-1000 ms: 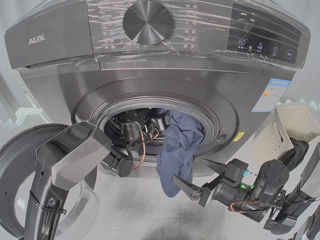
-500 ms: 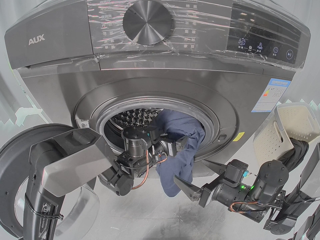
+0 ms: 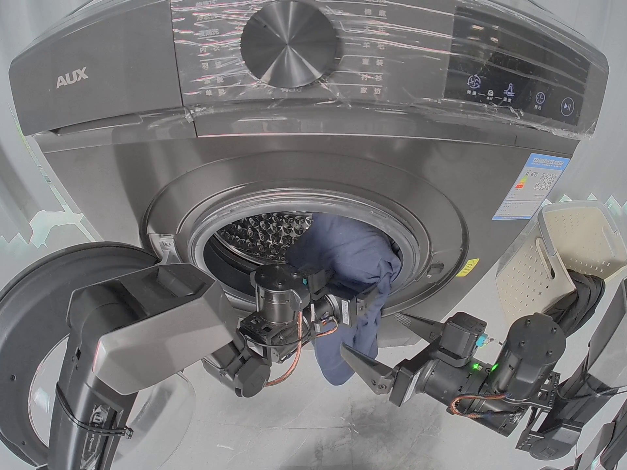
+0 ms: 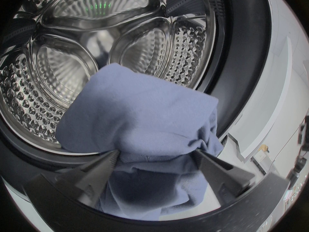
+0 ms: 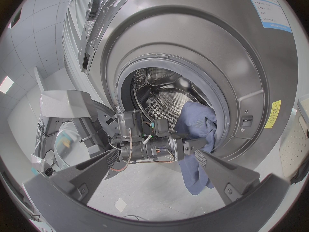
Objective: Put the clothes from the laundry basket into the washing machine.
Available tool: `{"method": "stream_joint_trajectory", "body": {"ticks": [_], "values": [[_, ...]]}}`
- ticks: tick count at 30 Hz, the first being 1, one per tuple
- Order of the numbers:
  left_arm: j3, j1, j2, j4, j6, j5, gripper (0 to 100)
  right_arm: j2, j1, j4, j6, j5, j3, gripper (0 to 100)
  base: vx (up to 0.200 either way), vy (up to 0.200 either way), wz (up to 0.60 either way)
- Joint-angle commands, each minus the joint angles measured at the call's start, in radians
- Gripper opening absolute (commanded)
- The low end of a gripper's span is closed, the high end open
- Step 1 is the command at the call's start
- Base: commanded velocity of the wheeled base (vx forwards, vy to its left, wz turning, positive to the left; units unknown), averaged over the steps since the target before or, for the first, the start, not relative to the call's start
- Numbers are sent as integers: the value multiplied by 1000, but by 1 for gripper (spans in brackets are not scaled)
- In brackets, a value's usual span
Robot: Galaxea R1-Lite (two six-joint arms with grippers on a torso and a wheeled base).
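Note:
A blue garment (image 3: 353, 262) lies bunched in the right side of the washing machine's (image 3: 326, 164) round opening, and one end hangs over the rim toward the floor. My left gripper (image 3: 359, 298) is just outside the opening, against the hanging part. In the left wrist view its fingers (image 4: 106, 165) stand wide apart, open, with the blue garment (image 4: 145, 113) spread between and beyond them. My right gripper (image 3: 372, 337) is open, low and to the right, close to the garment's lower end. The white perforated laundry basket (image 3: 575, 243) stands at the right.
The machine's door (image 3: 26, 308) is swung open at the left, behind my left arm. A dark garment (image 3: 581, 301) hangs out of the basket. The steel drum (image 4: 64, 65) behind the blue garment holds nothing else that I can see. Bare grey floor (image 3: 274, 419) lies below the opening.
My left arm has drawn back out of the drum, down and toward me. The blue garment has settled bunched in the opening. The right arm has not moved.

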Motion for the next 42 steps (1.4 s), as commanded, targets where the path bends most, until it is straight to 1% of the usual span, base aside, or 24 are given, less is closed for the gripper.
{"method": "stream_joint_trajectory", "body": {"ticks": [1,6,8,11,12,13,14,18,24,27,28,32,35,39,42], "values": [[-24,10,40,8,12,5,0,0,2,0,0,0,-1,100,0,0,0],[-68,29,42,7,7,10,0,0,2,0,0,0,-3,100,0,0,0],[-93,41,42,5,7,27,0,0,2,0,0,0,-3,100,0,0,0],[-180,76,42,5,7,91,0,0,2,0,0,0,-3,100,0,0,0],[-185,78,42,5,7,94,0,0,2,0,0,0,-3,100,0,0,0],[-229,103,42,7,7,125,0,0,2,0,0,0,-3,100,0,0,0],[-254,115,42,13,7,142,0,0,2,0,0,0,-3,100,0,0,0],[-323,152,42,20,9,191,0,1,2,0,0,0,-4,100,0,0,0],[-334,162,42,20,7,205,0,1,2,0,0,0,-4,100,0,0,0],[-289,150,39,8,9,212,0,1,2,0,0,0,-3,100,0,0,0],[-289,150,39,8,9,212,100,1,2,0,0,0,-3,100,0,0,0],[-265,139,29,10,7,206,100,0,2,0,0,0,-3,100,0,0,0],[-205,126,-3,16,10,189,100,0,2,0,0,0,-3,100,0,0,0],[-81,78,-60,20,9,117,100,0,2,0,0,0,-3,100,0,0,0],[-9,44,-72,22,18,99,100,0,2,0,0,0,-4,100,0,0,0]]}}
